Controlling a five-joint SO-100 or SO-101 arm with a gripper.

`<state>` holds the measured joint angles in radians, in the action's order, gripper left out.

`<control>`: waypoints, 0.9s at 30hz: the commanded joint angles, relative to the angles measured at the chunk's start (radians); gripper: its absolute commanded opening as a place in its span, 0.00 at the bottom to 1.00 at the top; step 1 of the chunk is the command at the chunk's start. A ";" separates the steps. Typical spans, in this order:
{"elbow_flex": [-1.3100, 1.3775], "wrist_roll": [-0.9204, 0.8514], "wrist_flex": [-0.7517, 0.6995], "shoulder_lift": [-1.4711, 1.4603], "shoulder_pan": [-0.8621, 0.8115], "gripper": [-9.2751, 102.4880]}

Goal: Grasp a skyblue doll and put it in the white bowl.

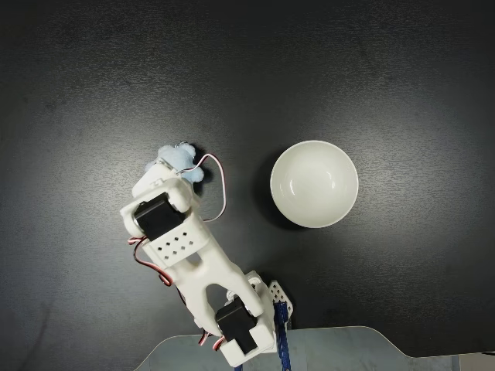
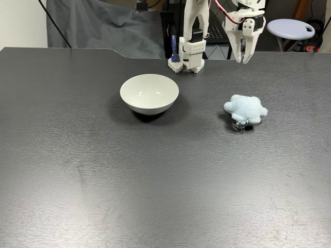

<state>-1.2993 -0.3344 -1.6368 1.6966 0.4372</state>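
Skyblue doll [image 2: 246, 109]: on table right of white bowl [image 2: 149, 93], well apart; soft, light, squashy plush, best pinched across its fluffy middle, clear of the metal loop. Gripper [image 2: 243, 58]: above it, fingers spread, empty

no readable text, labels or numbers

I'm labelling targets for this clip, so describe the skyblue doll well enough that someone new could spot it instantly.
Start from the dark grey table and find the white bowl near its middle. In the front-facing fixed view, the skyblue doll lies on the table to the bowl's right, apart from it, below the raised gripper. It is the only soft, fluffy pale-blue thing, star-shaped with stubby limbs and a small metal loop.
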 commanded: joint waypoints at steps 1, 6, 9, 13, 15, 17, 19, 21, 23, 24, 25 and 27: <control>0.049 -0.006 0.009 0.012 -0.009 0.14; 0.049 -0.006 0.018 0.012 -0.008 0.14; 0.040 -0.006 0.018 0.012 -0.008 0.14; -0.058 -0.023 0.009 0.012 -0.008 0.17; -0.133 -0.025 0.008 0.017 -0.008 0.23; -0.209 -0.025 0.008 0.025 -0.008 0.32; -0.276 -0.025 0.008 0.026 -0.008 0.41; -0.322 -0.023 0.008 0.026 -0.008 0.50; -0.351 -0.021 0.018 0.026 -0.008 0.58; -0.357 -0.015 0.020 0.026 -0.008 0.61; -0.359 -0.020 0.023 0.026 -0.011 0.64; -0.345 -0.020 0.034 0.028 -0.012 0.67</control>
<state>-1.6613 -0.3513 -1.6153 1.6966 0.4418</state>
